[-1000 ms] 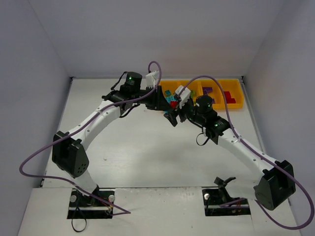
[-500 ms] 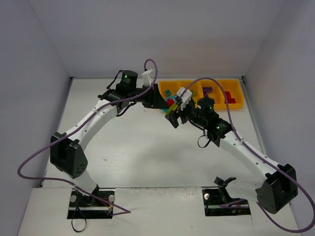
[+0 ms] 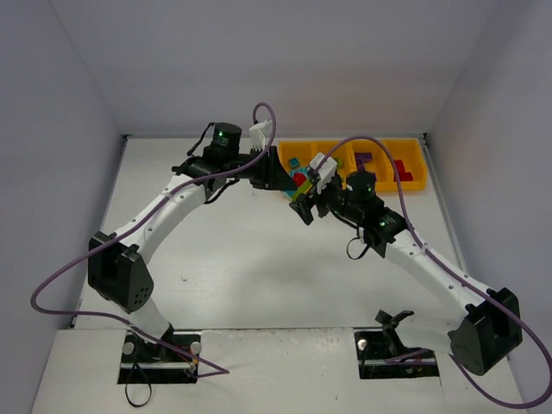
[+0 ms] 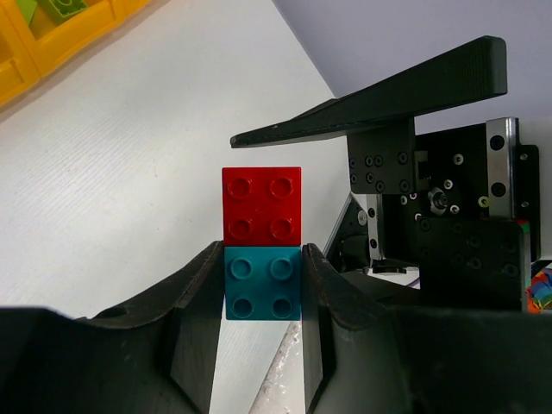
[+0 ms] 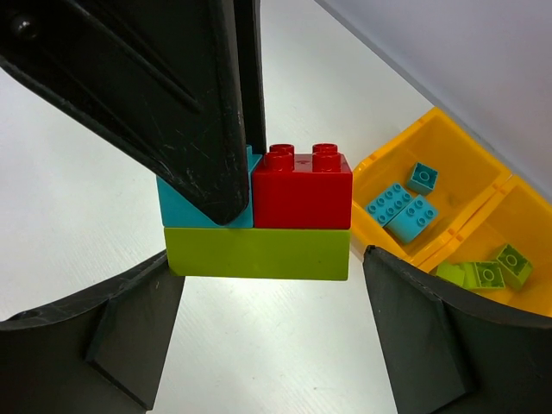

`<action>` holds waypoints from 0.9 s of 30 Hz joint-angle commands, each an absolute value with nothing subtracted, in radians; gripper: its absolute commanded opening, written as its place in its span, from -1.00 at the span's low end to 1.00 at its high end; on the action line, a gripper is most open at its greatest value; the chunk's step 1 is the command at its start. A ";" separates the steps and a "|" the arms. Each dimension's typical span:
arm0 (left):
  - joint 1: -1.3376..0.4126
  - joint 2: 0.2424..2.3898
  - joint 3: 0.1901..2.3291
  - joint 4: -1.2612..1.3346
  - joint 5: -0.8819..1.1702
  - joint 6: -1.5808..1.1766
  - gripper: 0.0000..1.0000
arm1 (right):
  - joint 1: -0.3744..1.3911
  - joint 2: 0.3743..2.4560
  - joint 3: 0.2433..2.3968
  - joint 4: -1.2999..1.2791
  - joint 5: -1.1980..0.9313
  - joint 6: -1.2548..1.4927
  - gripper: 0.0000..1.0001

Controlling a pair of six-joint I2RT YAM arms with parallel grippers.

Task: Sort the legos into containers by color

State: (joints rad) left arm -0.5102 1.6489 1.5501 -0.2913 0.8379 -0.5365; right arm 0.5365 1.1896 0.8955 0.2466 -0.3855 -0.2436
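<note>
My left gripper (image 4: 263,259) is shut on a teal brick (image 4: 263,283) with a red brick (image 4: 262,205) joined beside it. In the right wrist view both sit on a long lime green brick (image 5: 257,253), making one cluster (image 3: 299,185) held in the air near the left end of the orange-yellow tray (image 3: 414,185). My right gripper (image 5: 267,285) is open, its jaws either side of the lime brick; the right jaw stands clear of it. The left gripper's finger (image 5: 172,103) covers part of the teal brick.
The tray's compartments hold teal bricks (image 5: 401,211), lime bricks (image 5: 483,272), a purple brick (image 3: 364,160) and a red brick (image 3: 398,169). Grey walls close the table on three sides. Both arms meet over the back middle of the table.
A second ago the left gripper pulled back a little to the left with the cluster and the right arm shifted slightly. Nothing has visibly moved in the last half second.
</note>
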 commanded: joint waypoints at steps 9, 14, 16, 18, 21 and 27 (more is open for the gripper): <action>-0.508 1.580 1.577 -0.195 0.879 -0.571 -1.00 | 0.534 1.184 0.940 0.333 -0.405 -0.230 0.63; -0.512 1.585 1.578 -0.199 0.882 -0.571 -0.99 | 0.534 1.187 0.948 0.334 -0.403 -0.236 0.64; -0.517 1.588 1.582 -0.206 0.884 -0.561 -0.99 | 0.534 1.190 0.951 0.334 -0.405 -0.239 0.64; -0.518 1.588 1.583 -0.221 0.884 -0.552 -0.99 | 0.534 1.192 0.953 0.334 -0.406 -0.242 0.64; -0.520 1.591 1.589 -0.245 0.877 -0.535 -0.99 | 0.534 1.195 0.953 0.334 -0.408 -0.244 0.63; -0.526 1.592 1.591 -0.265 0.870 -0.525 -0.99 | 0.534 1.195 0.957 0.334 -0.410 -0.244 0.63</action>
State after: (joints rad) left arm -0.5171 1.6489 1.5501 -0.2916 0.8562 -0.5495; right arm 0.5365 1.1931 0.9016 0.2501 -0.3931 -0.2375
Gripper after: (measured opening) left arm 0.294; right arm 0.817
